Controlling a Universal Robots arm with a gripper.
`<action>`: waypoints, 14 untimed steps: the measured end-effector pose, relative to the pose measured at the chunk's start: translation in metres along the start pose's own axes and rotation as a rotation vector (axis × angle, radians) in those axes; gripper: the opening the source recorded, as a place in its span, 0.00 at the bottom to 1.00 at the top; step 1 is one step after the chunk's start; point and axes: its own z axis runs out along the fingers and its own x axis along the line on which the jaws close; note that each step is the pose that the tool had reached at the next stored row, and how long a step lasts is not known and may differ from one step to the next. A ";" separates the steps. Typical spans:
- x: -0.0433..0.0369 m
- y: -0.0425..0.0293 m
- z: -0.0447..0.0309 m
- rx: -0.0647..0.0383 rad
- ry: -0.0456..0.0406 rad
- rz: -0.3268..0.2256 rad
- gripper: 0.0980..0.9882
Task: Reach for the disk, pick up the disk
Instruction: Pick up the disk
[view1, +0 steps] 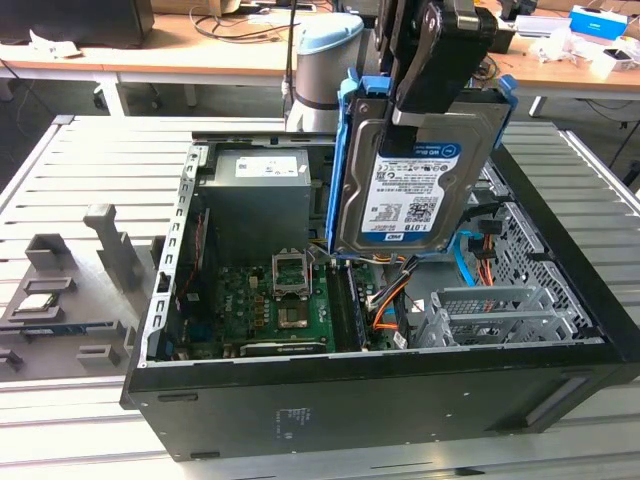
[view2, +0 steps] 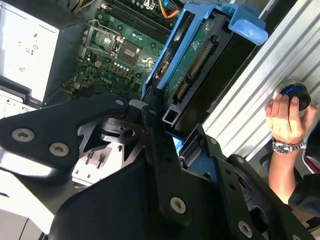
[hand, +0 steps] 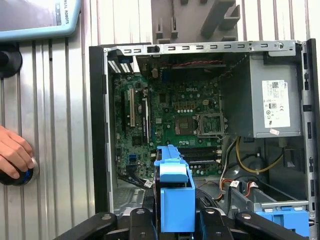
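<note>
The disk (view1: 412, 180) is gripped between the fingers (view1: 425, 105) and held lifted above the open computer case (view1: 400, 400); pickup is judged done.

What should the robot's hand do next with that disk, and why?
Probably just keep holding it steady. The hand grips the disk by its top edge, and it hangs upright, already lifted above the open computer case, so it looks picked up.

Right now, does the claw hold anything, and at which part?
Yes. The claw holds the disk by its top edge, lifted above the open computer case.
</note>
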 end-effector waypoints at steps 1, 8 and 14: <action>0.0016 -0.0001 0.0000 0.000 0.0002 0.000 0.30; 0.0089 -0.0009 0.0084 0.000 0.0006 0.000 0.30; 0.0093 -0.0031 0.0176 0.000 0.0051 0.000 0.30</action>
